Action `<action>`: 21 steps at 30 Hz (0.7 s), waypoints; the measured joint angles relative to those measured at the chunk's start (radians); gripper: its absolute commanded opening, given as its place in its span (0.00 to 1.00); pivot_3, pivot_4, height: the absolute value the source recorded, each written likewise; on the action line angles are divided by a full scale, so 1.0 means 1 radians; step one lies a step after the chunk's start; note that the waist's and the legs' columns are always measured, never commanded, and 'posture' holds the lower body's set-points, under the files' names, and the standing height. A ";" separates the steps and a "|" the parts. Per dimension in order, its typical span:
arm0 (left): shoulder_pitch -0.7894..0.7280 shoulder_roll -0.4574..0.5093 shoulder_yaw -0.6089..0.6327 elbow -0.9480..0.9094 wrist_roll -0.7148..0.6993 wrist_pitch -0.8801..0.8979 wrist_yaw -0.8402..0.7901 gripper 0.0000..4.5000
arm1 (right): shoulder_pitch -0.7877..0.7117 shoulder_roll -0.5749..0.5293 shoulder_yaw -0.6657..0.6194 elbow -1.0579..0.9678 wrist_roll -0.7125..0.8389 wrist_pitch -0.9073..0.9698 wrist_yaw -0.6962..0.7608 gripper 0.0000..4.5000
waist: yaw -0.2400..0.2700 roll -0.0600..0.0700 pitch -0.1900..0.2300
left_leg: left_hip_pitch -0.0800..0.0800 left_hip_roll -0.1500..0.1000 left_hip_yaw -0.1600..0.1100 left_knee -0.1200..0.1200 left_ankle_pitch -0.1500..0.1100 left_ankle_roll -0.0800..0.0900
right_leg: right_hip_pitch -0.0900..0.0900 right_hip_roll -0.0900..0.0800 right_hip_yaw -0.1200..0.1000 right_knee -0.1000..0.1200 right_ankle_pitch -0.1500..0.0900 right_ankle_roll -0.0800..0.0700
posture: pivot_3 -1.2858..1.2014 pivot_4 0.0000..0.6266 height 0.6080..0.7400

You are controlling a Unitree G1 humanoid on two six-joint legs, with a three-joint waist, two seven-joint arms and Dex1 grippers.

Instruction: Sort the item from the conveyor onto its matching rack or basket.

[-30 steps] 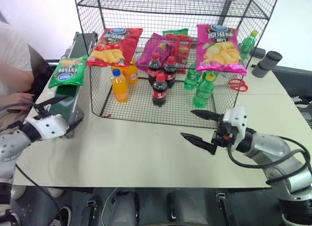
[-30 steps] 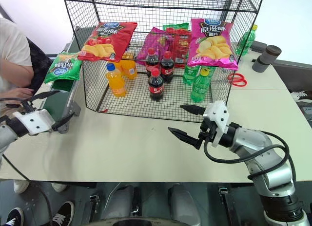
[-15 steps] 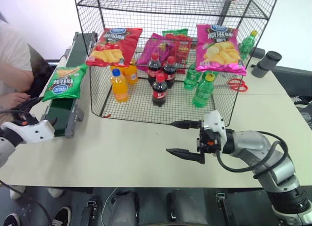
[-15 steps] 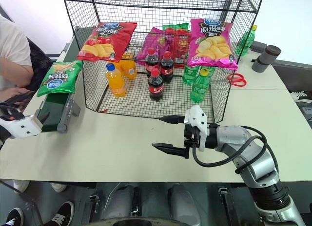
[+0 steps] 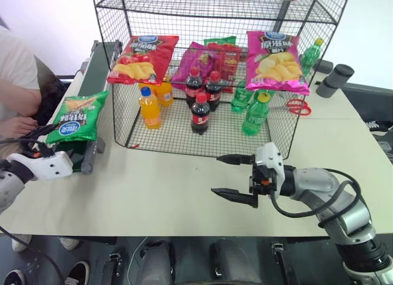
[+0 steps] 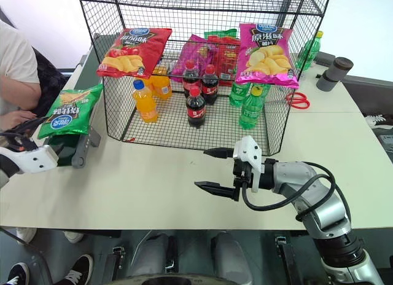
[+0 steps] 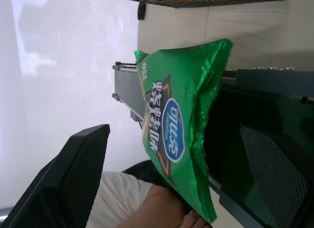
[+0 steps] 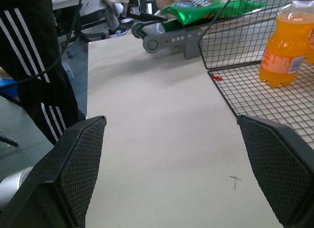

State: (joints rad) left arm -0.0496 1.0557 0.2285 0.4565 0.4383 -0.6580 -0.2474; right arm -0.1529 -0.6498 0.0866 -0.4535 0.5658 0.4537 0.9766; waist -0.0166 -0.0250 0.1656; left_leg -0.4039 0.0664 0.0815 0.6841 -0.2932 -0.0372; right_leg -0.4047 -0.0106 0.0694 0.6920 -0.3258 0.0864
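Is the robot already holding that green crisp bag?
No, the green crisp bag lies on the conveyor, and the open left gripper sits just short of it.

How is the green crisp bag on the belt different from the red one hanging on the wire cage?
The green crisp bag lies on the conveyor belt, at its near end; the red crisp bag hangs on the front of the wire cage. The green bag shows its blue oval logo at its near, lower end, the red bag at its top. Both are glossy and picture yellow crisps.
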 measured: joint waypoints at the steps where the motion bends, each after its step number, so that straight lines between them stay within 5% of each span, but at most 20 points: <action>1: 0.000 0.000 -0.010 0.000 -0.001 0.001 0.000 1.00 | 0.000 -0.002 0.000 -0.009 0.006 0.008 0.001 0.99 | 0.001 0.000 0.000 | 0.000 0.000 0.000 0.000 0.000 0.000 | 0.000 0.000 0.000 0.000 0.000 0.000 | 0.52 0.24 1.00; 17: -0.020 0.000 -0.069 0.054 -0.004 0.016 0.006 1.00 | 0.004 -0.018 -0.033 -0.057 0.108 0.108 -0.012 0.99 | 0.002 0.000 0.000 | 0.000 0.000 0.000 0.000 0.000 0.000 | 0.000 0.000 0.000 0.000 0.000 0.000 | 0.52 0.24 1.00; 21: -0.044 0.000 -0.094 0.058 -0.018 0.015 -0.009 0.72 | -0.001 -0.018 -0.034 -0.057 0.106 0.107 -0.023 1.00 | 0.002 0.000 0.000 | 0.000 0.000 0.000 0.000 0.000 0.000 | 0.000 0.000 0.000 0.000 0.000 0.000 | 0.52 0.24 1.00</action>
State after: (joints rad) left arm -0.0932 1.0554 0.1341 0.5146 0.4199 -0.6430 -0.2561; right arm -0.1541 -0.6677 0.0521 -0.5103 0.6716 0.5603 0.9535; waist -0.0146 -0.0255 0.1653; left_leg -0.4040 0.0661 0.0814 0.6842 -0.2932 -0.0372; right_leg -0.4047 -0.0107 0.0694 0.6922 -0.3258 0.0864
